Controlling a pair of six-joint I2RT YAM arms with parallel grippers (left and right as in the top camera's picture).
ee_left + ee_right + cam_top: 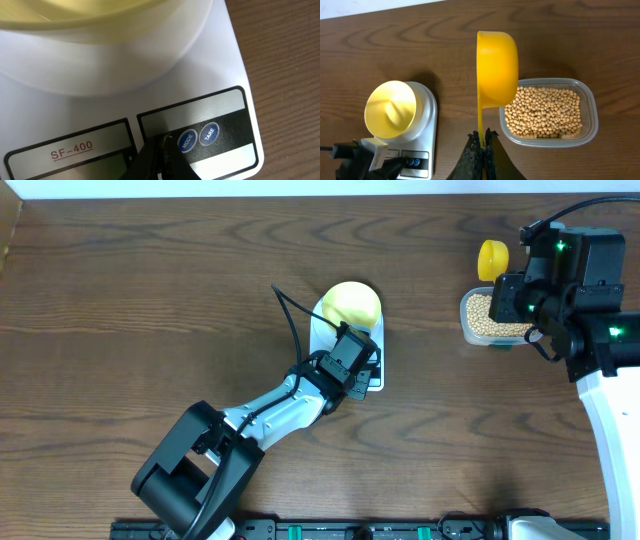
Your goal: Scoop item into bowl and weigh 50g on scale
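The left end effector (162, 146) is closed and empty, tips on the scale (227, 70) beside its MODE button (187, 140); the right end effector (484, 136) is clamped on the scoop (496, 67) handle.

"SF-400" on the scale (220, 65); "MODE", "TARE" on its buttons (187, 140)

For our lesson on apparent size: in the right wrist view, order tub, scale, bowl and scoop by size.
1. The clear tub and scale: look alike.
2. The bowl and scoop: unsure, the scoop is nearer the camera.
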